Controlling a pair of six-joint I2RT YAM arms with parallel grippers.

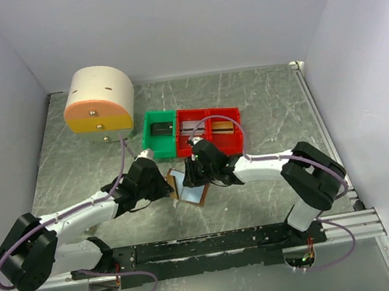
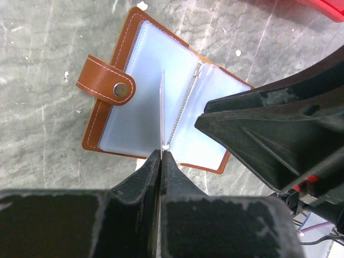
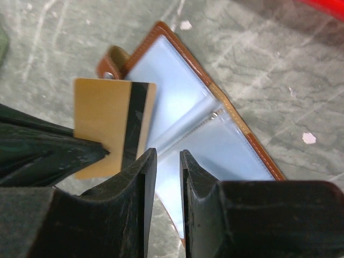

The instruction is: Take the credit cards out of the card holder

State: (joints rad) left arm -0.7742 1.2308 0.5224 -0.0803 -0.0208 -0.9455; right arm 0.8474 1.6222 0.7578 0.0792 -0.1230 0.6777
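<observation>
The grey marbled worktop [image 1: 261,99] carries a red bin [image 1: 210,128] just behind the brown card holder [image 2: 137,91], which lies open. The right pincer [image 3: 167,161] stands narrowly parted over the holder's pale-blue panel. The left pincer [image 2: 161,164] is clenched on a gold card [image 3: 102,123] above the holder.

Card holder [image 2: 140,91]: tan-brown cover, white stitching, pale-blue inner panels, brass-coloured snap on the tab. Card [image 3: 102,123]: gold-tan face, black stripe. Worktop [image 1: 268,98]: grey-green marble pattern, white veins. Green bin [image 1: 150,134], red bin [image 1: 208,111]. Drawer box [image 1: 99,94]: cream shell, orange and yellow front. Left tool [image 2: 161,156] and right tool [image 3: 167,153]: black.
</observation>
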